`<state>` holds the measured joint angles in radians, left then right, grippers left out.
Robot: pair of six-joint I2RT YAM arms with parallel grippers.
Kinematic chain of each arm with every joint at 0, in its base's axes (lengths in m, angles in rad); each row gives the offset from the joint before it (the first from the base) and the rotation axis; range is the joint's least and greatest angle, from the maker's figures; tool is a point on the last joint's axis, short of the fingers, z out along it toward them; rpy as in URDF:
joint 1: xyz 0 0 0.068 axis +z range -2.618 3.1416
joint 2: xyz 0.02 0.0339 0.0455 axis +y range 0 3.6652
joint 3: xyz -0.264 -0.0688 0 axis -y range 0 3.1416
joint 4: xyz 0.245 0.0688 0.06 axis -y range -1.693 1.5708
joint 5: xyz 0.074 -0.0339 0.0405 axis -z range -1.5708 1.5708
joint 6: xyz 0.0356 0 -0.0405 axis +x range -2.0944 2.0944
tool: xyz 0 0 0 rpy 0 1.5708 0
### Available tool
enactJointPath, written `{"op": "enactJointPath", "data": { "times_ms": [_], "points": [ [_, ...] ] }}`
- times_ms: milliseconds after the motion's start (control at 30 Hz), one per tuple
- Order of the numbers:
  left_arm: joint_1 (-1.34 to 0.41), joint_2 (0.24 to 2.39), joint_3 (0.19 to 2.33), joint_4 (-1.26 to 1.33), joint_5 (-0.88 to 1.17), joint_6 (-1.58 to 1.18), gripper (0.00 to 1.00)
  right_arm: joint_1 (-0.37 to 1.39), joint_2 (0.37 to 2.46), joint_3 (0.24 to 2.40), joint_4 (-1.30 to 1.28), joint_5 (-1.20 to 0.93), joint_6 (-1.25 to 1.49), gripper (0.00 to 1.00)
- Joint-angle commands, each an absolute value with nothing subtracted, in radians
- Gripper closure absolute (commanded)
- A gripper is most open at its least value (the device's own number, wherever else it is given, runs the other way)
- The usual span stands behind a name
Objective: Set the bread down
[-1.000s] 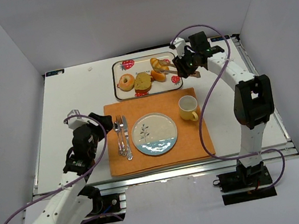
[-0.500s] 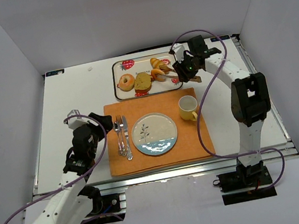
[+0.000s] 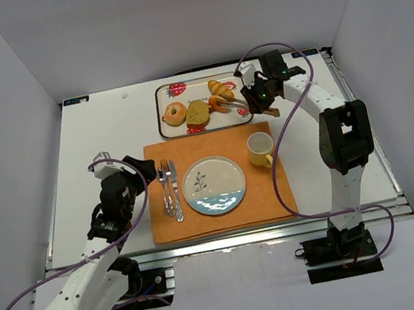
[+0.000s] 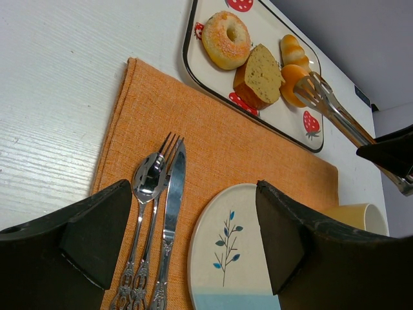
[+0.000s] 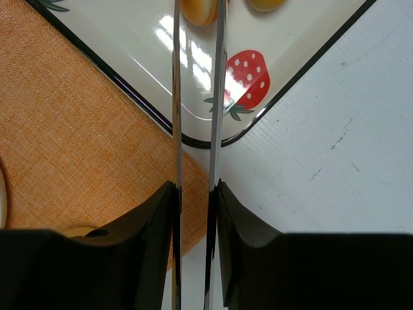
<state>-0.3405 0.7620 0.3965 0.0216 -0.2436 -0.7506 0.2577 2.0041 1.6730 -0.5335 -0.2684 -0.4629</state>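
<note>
A white strawberry tray (image 3: 207, 128) at the back holds a sugared ring (image 3: 174, 113), a bread slice (image 3: 198, 112), a long roll (image 3: 216, 87) and a small orange roll (image 3: 220, 104). My right gripper (image 3: 261, 96) is shut on metal tongs (image 3: 239, 101) whose tips reach the small orange roll (image 4: 292, 81). In the right wrist view the tong arms (image 5: 175, 129) straddle that roll (image 5: 199, 10); whether they pinch it is unclear. My left gripper (image 4: 193, 187) is open and empty above the orange placemat (image 3: 262, 193), beside the round plate (image 3: 213, 186).
A yellow cup (image 3: 260, 149) stands on the placemat's right part, just below the tongs. A spoon, fork and knife (image 3: 169, 190) lie left of the plate. White walls close in the table on three sides.
My right gripper has shifted a little left and down with the tongs, bringing their tips onto the small orange roll. The left arm has not moved.
</note>
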Motion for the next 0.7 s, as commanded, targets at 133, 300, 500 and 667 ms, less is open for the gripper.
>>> {"op": "enactJointPath", "data": {
  "times_ms": [133,300,500,667],
  "points": [
    [-0.337,0.755,0.42,0.02,-0.249,-0.747,0.13,0.255,1.89,1.677,-0.499,-0.319,-0.462,1.0],
    [-0.337,0.752,0.425,0.02,-0.253,-0.746,0.13,0.253,1.768,1.634,-0.48,-0.371,-0.485,1.0],
    [-0.337,0.747,0.426,0.026,-0.259,-0.746,0.13,0.273,1.611,1.498,-0.593,-0.59,-0.654,1.0],
    [-0.337,0.744,0.431,0.028,-0.268,-0.741,0.13,0.389,1.479,1.318,-0.703,-0.629,-0.787,1.0]
  ]
}}
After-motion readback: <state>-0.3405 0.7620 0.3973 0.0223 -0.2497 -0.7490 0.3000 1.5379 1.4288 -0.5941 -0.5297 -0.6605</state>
